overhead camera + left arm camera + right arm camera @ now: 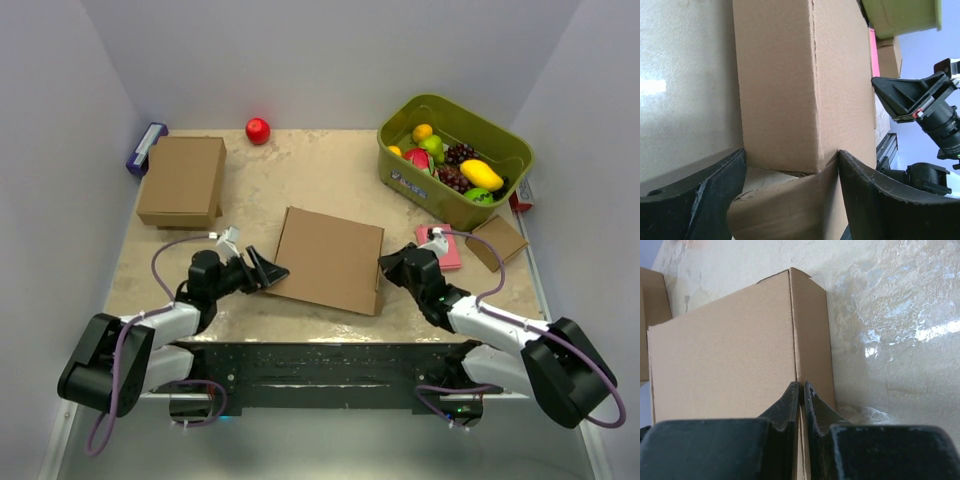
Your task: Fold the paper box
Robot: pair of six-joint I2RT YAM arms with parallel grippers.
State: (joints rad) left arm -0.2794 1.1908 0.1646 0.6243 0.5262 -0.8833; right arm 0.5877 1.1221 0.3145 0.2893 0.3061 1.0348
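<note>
Top view: plain brown corrugated paper box, shallow and closed up, lies between left gripper and right gripper; folding looks nearly done. Beyond the fingers: second brown cardboard box and green plastic fruit bin, neither obstructing. Left wrist: fingers spread astride the box end, grip unclear; the end flap seems unseated. Right wrist: fingers clenched at the box edge.

White shells and chunky black joints on left arm and right arm. Black wedge-shaped fingers with ridged inner faces (kinda like tyre tread). Purple cables looping off both wrists, black base rail underneath, plus a tiny red tab up by one wrist.
</note>
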